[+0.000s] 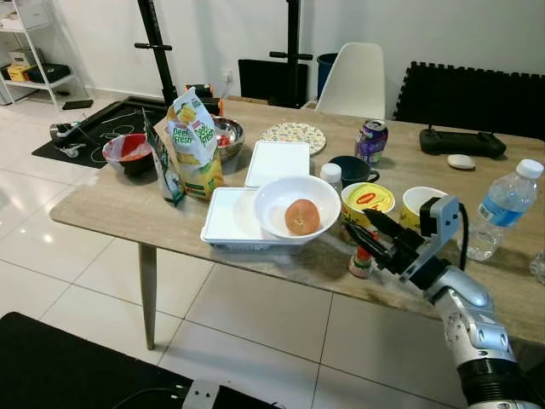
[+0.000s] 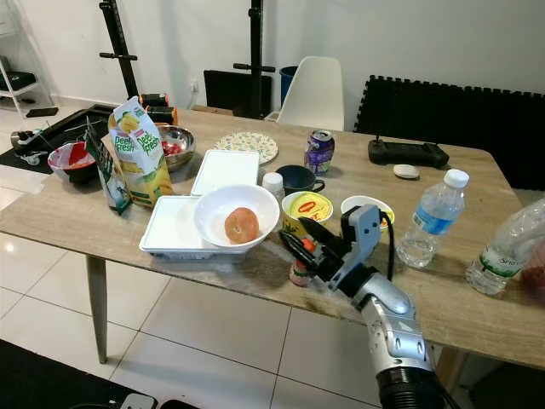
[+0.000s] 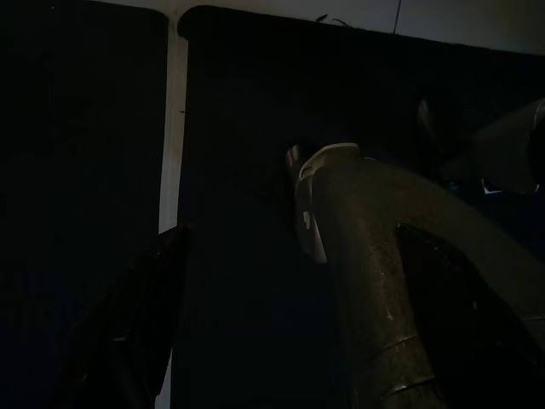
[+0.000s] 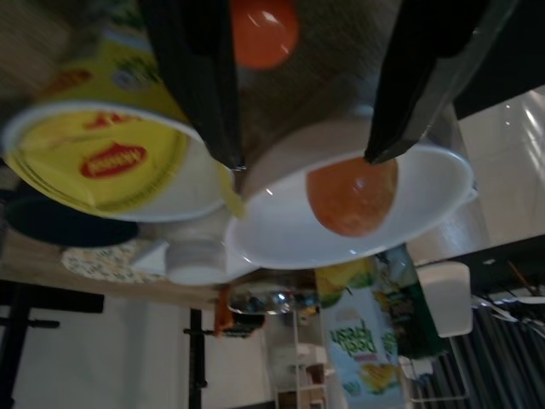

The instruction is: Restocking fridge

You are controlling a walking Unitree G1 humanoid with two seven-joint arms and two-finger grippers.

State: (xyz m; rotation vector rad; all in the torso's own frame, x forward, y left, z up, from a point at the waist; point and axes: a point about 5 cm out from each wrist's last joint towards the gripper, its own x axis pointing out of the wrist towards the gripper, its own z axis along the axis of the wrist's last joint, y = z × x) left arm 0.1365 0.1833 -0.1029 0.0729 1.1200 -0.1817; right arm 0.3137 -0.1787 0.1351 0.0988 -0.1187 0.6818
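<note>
We see the wooden table point(image 1: 102, 209) crowded with food. At its centre a white bowl point(image 1: 274, 204) holds an orange fruit point(image 1: 301, 216). At the bowl's 3 o'clock our right claw point(image 1: 368, 235) has its fingers spread open around a small red-capped bottle point(image 1: 361, 262), just beside the yellow-lidded cup point(image 1: 368, 200). Our left claw point(image 3: 136, 341) hangs in shadow; we cannot tell its opening.

A home dining area is indicated: a wooden table point(image 1: 111, 204) laden with food, white chair point(image 1: 358, 81), tiled floor point(image 1: 77, 281) and shelving point(image 1: 30, 51) are seen.
</note>
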